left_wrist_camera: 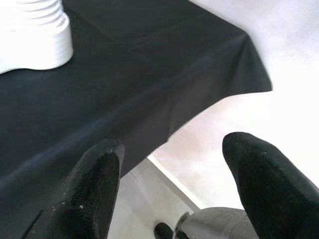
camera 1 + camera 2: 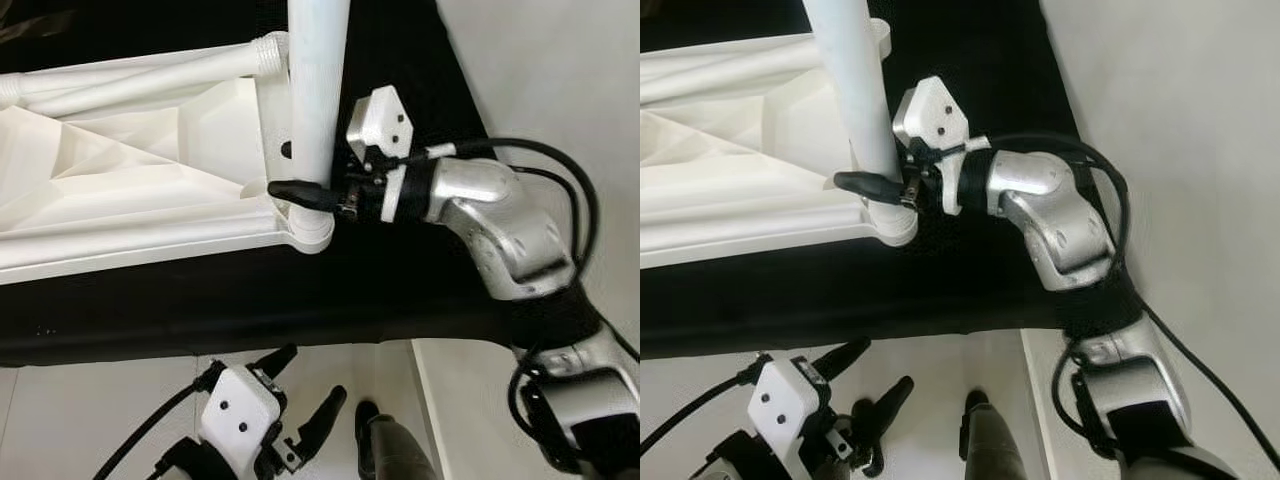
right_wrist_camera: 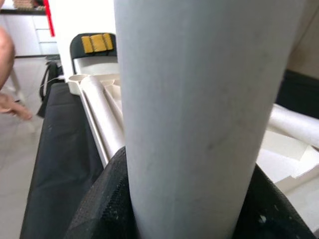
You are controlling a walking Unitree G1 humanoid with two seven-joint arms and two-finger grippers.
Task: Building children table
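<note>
Children's table top (image 2: 130, 190), white plastic and lying underside up, rests on the black-clothed table (image 2: 250, 300) with one corner socket (image 2: 305, 225) near the table's front right corner. A white table leg (image 2: 315, 90) stands upright in that socket, and the right claw (image 2: 300, 195) is clenched around the leg's lower part just above the socket, one black finger visible across the front of the tube; in the right wrist view the leg (image 3: 209, 109) sits between the black fingers (image 3: 104, 204). Another white leg (image 2: 140, 75) lies flat along the far edge of the upturned top. The left claw (image 2: 305, 395) is held in front of the table's front edge over the pale floor (image 2: 90, 410), its fingers (image 1: 89, 184) spread apart and holding nothing.
</note>
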